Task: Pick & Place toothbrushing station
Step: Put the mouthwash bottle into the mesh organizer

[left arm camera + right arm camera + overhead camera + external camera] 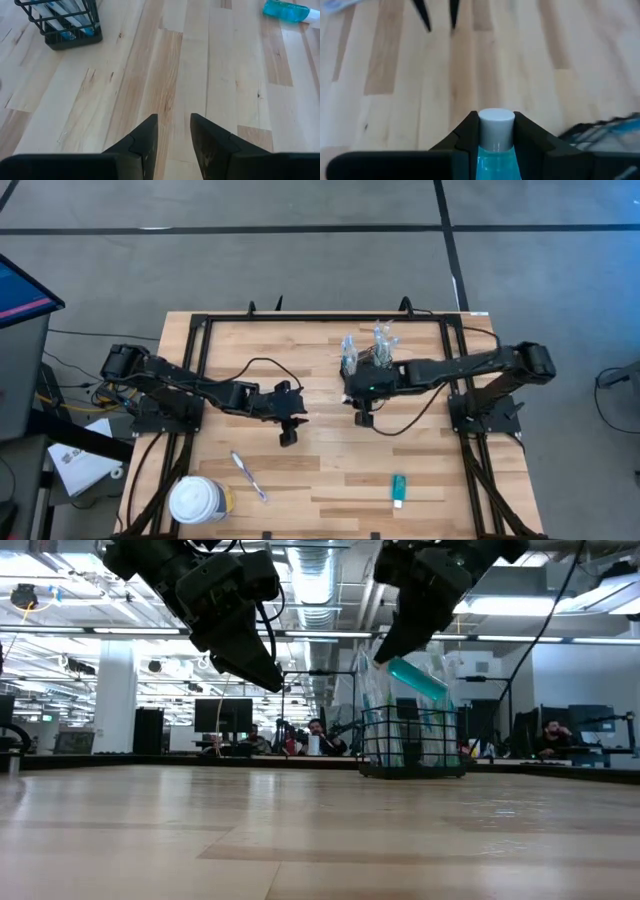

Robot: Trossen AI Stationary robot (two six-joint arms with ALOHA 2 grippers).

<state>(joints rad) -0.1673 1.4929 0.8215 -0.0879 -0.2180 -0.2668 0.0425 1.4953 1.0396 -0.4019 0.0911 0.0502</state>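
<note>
The black wire caddy (365, 362) stands on its base at the table's far middle, with toothbrushes upright in it; it also shows in the low view (412, 745). My right gripper (363, 418) hovers just near of it, shut on a teal tube (420, 680) with a white cap. A second teal tube (398, 490) lies flat near the front right. A loose toothbrush (248, 477) lies flat at the front left. My left gripper (289, 437) hangs open over bare wood left of centre, with nothing between its fingers (150, 135). My right gripper pinches the tube between its two fingers, on the sides just behind the white cap (496, 122). The cap sticks out between the fingertips and the teal body (495, 162) runs back under the hand. The fingers slant down from the table's right. The tube is tilted, clear of the table.
A large white-lidded tub (198, 500) stands at the front left corner. A black frame (205, 340) runs along the table's edges. Bare wood lies between the two grippers and the front edge. People sit at desks in the room beyond the table.
</note>
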